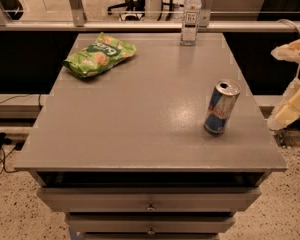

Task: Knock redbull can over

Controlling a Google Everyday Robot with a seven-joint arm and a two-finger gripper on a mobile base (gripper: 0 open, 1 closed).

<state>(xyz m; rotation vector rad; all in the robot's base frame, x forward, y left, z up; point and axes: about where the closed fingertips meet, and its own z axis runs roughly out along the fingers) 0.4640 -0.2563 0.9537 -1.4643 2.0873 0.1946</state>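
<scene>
Nothing done yet; the redbull can point(221, 108) stands upright.
It sits near the table's point(140, 119) right edge, toward the front-right corner; the gripper point(292, 106) hangs just off that edge, apart from the can; its jaws are open; the whole knock remains.

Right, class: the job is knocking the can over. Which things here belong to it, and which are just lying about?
Belonging to the job:
redbull can, upright near the right edge of the table
pincer, beyond that edge, apart from the can

Just lying about:
green snack bag, far left
water bottle, far edge
</scene>
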